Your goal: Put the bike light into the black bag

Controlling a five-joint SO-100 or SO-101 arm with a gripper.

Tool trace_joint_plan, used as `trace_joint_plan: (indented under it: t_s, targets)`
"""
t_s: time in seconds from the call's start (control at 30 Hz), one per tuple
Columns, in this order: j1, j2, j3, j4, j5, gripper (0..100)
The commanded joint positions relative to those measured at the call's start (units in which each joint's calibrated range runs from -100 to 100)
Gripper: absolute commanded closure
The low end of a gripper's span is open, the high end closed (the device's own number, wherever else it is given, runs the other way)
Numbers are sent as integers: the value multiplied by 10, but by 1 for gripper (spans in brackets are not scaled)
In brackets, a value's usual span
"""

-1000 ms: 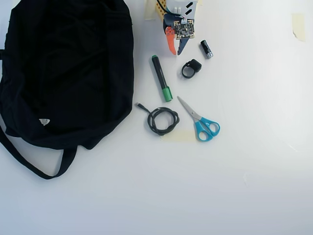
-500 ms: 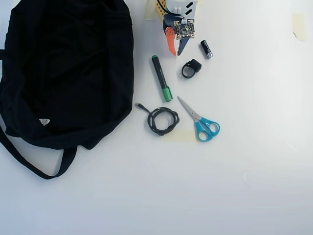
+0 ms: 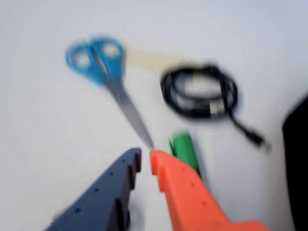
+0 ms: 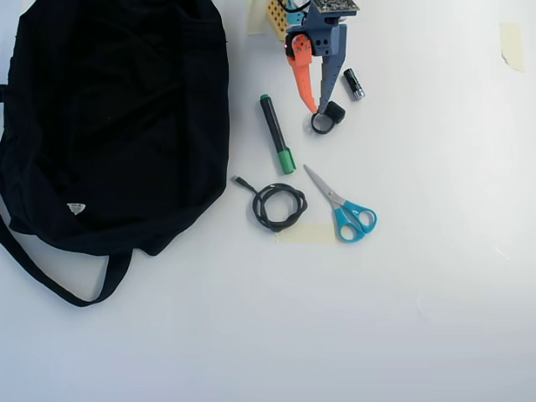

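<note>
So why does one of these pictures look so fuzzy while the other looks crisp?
The wrist view is blurred throughout: the scissors, coiled cable and end effector all have soft edges. The overhead view is sharp and evenly lit, with only faint shadows; the black bag shows little surface detail.

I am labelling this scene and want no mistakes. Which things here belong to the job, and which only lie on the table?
Belong to the job:
- bike light, just below the gripper
- black bag

Only lying about:
- green marker
- blue-handled scissors
- coiled black cable
- short black cylinder with silver tip
- strips of tape
</note>
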Motion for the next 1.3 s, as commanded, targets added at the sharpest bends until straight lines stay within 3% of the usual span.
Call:
trace_joint_plan:
  t_s: [0.0, 0.13, 0.27, 0.8, 1.27]
  targets:
    - [-23, 73, -66, -111, -1, 98]
    - [-26, 176, -119, -247, -1, 98]
    - [-27, 291, -204, -311, -2, 98]
    - [-5, 646, -602, -304, 1, 98]
    - [5, 710, -670, -303, 6, 98]
